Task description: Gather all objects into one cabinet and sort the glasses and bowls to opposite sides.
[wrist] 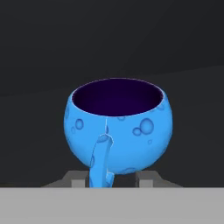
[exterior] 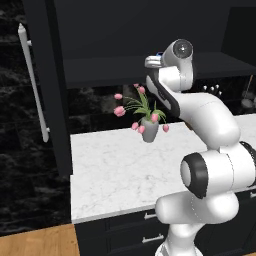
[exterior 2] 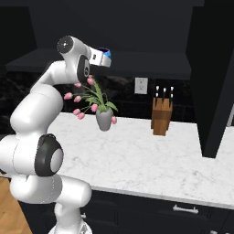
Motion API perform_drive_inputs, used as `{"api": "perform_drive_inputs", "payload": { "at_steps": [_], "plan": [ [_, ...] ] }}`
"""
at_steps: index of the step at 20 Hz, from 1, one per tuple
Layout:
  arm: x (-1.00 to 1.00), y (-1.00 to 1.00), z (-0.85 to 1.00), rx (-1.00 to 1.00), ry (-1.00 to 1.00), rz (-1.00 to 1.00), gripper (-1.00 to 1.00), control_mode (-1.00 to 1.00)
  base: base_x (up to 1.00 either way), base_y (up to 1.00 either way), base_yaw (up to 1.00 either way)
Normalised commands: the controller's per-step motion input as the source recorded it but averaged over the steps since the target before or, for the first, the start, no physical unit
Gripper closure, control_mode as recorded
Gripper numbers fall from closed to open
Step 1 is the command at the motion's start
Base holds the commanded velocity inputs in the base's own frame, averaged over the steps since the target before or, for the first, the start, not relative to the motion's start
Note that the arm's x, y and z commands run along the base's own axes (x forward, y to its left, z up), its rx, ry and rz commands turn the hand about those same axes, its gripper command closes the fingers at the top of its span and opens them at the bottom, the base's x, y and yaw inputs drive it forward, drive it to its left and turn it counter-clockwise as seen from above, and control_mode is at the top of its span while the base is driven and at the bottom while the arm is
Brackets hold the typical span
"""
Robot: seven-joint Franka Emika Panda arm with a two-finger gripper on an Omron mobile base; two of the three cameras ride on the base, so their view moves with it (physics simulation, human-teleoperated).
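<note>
A small bright blue bowl (wrist: 118,127) with a dark inside and a thin blue handle sits upright right in front of the hand camera. My gripper (wrist: 111,180) is open around that handle, one finger tip on each side. In the base views the gripper (exterior 2: 101,56) is raised to the level of the black wall cabinet's dark shelf (exterior 2: 141,64), and the blue bowl (exterior 2: 106,55) peeks out at its tip over the shelf's front edge. The cabinet door (exterior: 42,85) stands open at the left with its long white bar handle (exterior: 31,82). The other bowls and the beige cup are out of view.
A grey vase of pink tulips (exterior 2: 103,118) stands on the white marble counter (exterior 2: 151,160) just below the arm. Against the back wall are a wooden knife block (exterior 2: 162,116) and a wall outlet (exterior 2: 141,85). Black base drawers (exterior: 130,232) run under the counter.
</note>
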Motion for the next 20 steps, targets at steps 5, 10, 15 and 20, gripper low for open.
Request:
{"api": "perform_drive_inputs", "payload": {
  "at_steps": [5,10,15,20],
  "plan": [
    [0.0,0.0,0.0,0.0,0.0,0.0,1.0,-1.0,0.0,0.0,0.0],
    [0.0,0.0,0.0,0.0,0.0,0.0,1.0,-1.0,0.0,0.0,0.0],
    [-0.01,0.0,0.0,0.0,0.0,0.0,1.0,-1.0,0.0,0.0,0.0],
    [0.0,0.0,0.0,0.0,0.0,0.0,1.0,-1.0,0.0,0.0,0.0]
  ]
}}
